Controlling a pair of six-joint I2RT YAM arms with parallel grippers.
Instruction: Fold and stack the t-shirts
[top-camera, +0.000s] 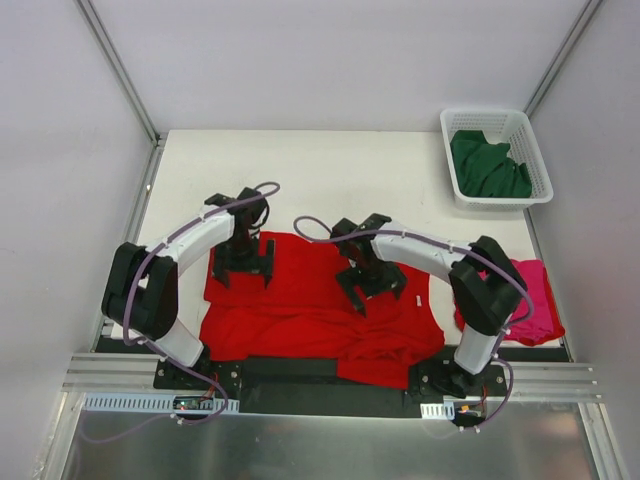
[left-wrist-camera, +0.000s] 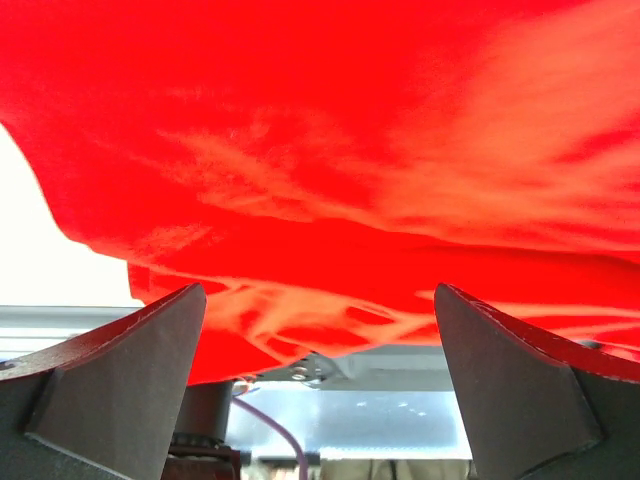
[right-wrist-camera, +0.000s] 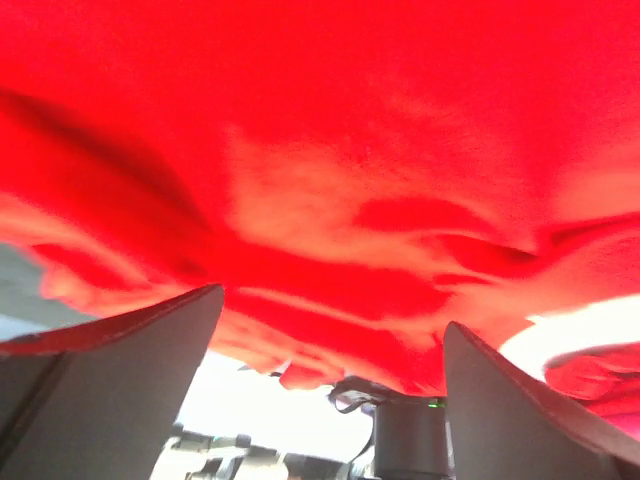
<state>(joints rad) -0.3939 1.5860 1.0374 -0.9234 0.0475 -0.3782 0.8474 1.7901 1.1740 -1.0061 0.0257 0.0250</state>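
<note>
My left pincer and right pincer gape wide, empty. Both hang over the crumpled bright red cotton t-shirt.

The left arm and right arm have white links with black joints; thin purple cables loop along both; the fingers are dark grey wedges.

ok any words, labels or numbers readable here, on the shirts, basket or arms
None can be read. The bright red cotton t-shirt, the magenta-pink t-shirt, the dark green t-shirt and the white plastic lattice basket show no print. The small pale pieces at the arm bases are too small to tell.
</note>
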